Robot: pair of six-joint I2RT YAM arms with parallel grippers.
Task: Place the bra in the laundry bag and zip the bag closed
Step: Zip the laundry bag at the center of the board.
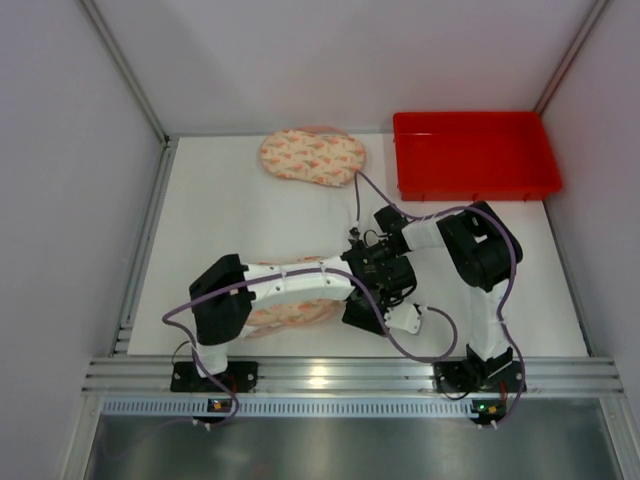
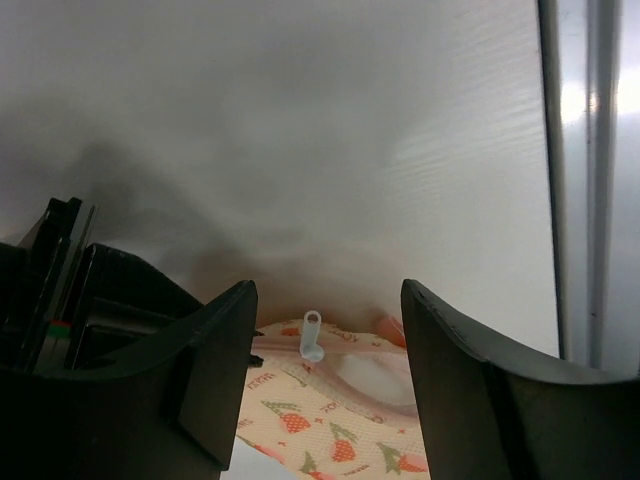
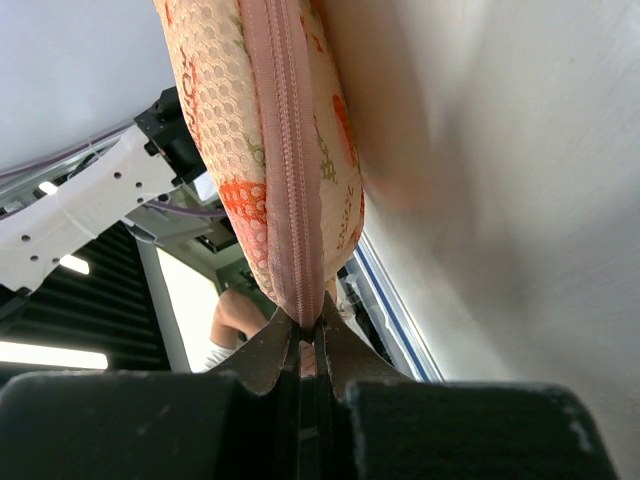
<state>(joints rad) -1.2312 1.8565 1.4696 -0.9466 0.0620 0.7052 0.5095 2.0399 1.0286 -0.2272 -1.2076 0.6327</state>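
The laundry bag (image 2: pixel 330 425) is peach mesh with a carrot print and a pink zipper. In the top view it lies under my left arm (image 1: pixel 292 312). Its zipper stands partly open, and white padded fabric (image 2: pixel 372 372), seemingly the bra, shows in the gap. A translucent pull tab (image 2: pixel 312 334) sticks up between the fingers of my left gripper (image 2: pixel 328 300), which is open and touches nothing. My right gripper (image 3: pixel 308 322) is shut on the zipper seam at the bag's end (image 3: pixel 290 180), and the bag's end rises from its jaws. Both wrists crowd together in the top view.
A second padded piece with the same carrot print (image 1: pixel 312 158) lies at the back of the white table. A red tray (image 1: pixel 475 155) sits at the back right. The aluminium rail (image 1: pixel 340 375) runs along the near edge. Purple cables loop around both arms.
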